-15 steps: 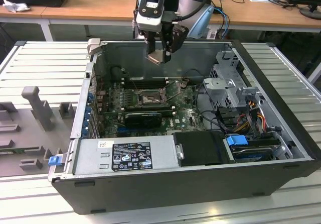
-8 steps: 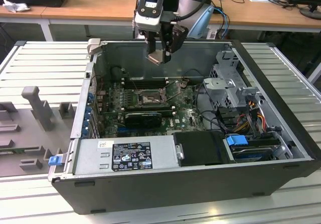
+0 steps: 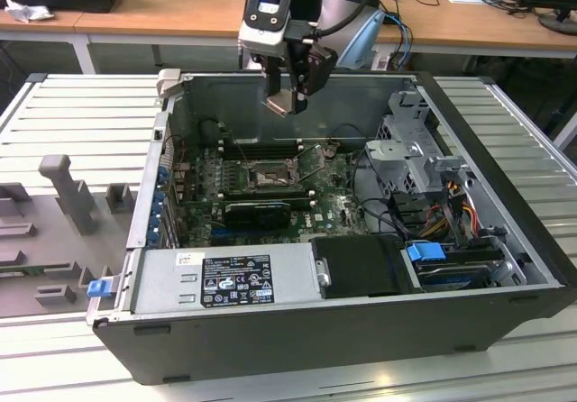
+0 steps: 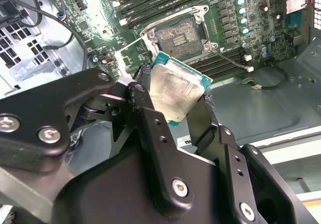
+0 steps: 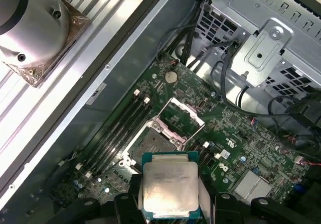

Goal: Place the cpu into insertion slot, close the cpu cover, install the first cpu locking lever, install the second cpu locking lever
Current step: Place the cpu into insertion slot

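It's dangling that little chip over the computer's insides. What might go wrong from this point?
1. The gripper pinches the cpu by its edges alone, tilted in mid-air; a slip would probably drop it.
2. The socket looks about chip-sized, so a tilted or offset landing might harm it.
3. The cpu cover stands raised beside the socket, so the gripper could knock it on the way down.
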You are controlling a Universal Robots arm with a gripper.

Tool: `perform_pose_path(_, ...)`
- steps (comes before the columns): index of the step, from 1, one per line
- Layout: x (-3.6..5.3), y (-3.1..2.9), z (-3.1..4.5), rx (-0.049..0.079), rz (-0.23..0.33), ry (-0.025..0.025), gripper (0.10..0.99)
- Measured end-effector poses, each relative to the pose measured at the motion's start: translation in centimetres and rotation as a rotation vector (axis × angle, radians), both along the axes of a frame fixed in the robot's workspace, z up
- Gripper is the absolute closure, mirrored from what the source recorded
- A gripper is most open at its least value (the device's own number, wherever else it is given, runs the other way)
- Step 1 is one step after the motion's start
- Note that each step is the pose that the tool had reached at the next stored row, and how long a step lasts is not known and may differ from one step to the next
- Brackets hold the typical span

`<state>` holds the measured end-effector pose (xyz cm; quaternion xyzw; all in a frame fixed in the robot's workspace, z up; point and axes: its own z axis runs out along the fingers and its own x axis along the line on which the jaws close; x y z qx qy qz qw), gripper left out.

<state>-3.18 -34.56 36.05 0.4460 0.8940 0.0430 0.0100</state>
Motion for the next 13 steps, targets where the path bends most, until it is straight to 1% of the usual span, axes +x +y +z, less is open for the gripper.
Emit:
perform_pose_path(10,0.00,0.00,-0.01,0.000,-0.048,0.0000,0.553)
perform_pose_path(13,0.00,0.00,-0.03,0.000,-0.086,0.0000,0.553)
